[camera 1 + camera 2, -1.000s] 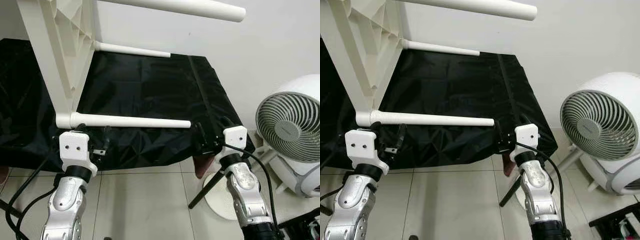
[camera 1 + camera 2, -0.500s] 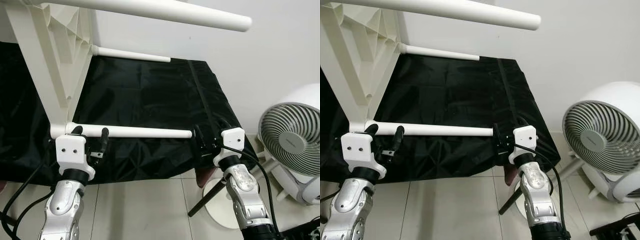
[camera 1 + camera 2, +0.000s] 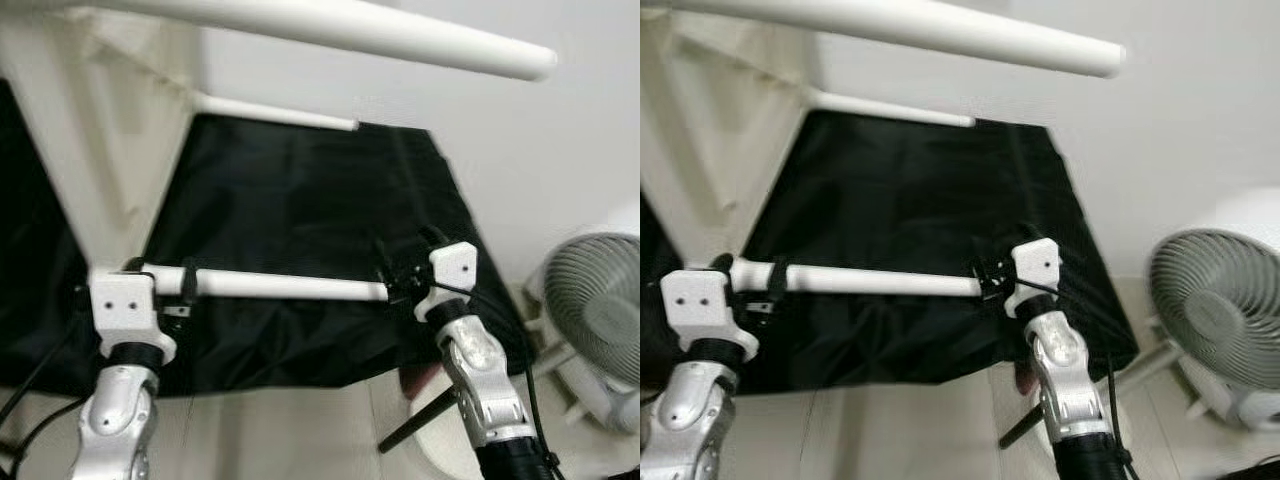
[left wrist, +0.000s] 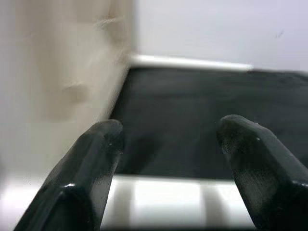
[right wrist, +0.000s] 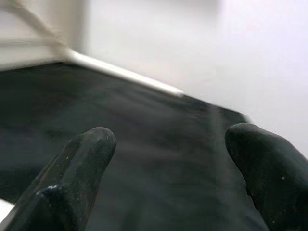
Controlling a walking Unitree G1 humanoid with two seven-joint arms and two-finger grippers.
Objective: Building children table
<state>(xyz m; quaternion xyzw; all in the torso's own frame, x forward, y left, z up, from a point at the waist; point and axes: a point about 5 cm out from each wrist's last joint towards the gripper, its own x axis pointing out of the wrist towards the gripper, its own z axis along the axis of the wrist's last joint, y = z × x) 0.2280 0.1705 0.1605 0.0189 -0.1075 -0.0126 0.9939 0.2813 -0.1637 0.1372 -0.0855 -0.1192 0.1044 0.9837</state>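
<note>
A white children's table lies on its side, its top panel (image 3: pixel 90 150) standing at the left on a black cloth (image 3: pixel 300 200). Its legs point right: a high one (image 3: pixel 380 35), a far one (image 3: pixel 280 112) and a near one (image 3: pixel 290 287). My left gripper (image 3: pixel 160 278) is open and straddles the near leg close to the panel; the left wrist view shows that leg (image 4: pixel 163 202) between the two fingers (image 4: pixel 96 159). My right gripper (image 3: pixel 405 262) is open at the free end of the same leg, its fingers (image 5: pixel 82 163) spread over the cloth.
A white round fan (image 3: pixel 600 320) stands on the tiled floor at the right, with a black tripod leg (image 3: pixel 420 425) beside my right arm. A white wall (image 3: pixel 560 170) runs behind the cloth. The picture is blurred.
Both grippers have moved to the near leg. The left one now straddles it and the right one has reached its tip. The camera has shifted too.
</note>
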